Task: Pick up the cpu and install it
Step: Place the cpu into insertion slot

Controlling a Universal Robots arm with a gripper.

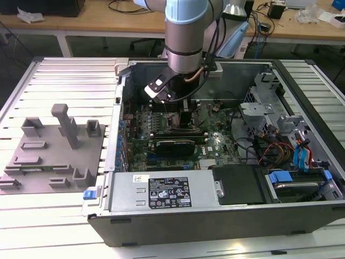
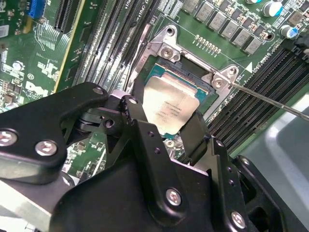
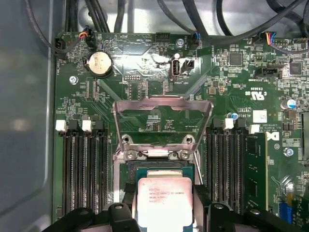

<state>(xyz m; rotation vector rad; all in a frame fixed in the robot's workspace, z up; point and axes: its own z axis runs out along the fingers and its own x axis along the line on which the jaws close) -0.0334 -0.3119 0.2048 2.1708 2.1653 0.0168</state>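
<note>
A ribbed metal table [image 1: 64, 75] carries an open computer case [image 1: 226, 221]. In the exterior view a grey fixture tray [image 1: 38, 162] lies at the case's nine o'clock and wooden benches [image 1: 97, 21] stand at its twelve. The arm [image 1: 186, 32] reaches down into the case. In both wrist views the gripper [image 2: 166, 123] is clenched on the cpu [image 2: 166, 104] over the socket [image 3: 159, 168], with the load plate [image 3: 161, 113] raised. Memory slots [image 3: 82, 164] crowd both sides of the socket.

Slatted table [image 1: 67, 81]: computer case [image 1: 215, 221], grey tray [image 1: 54, 156]
</note>
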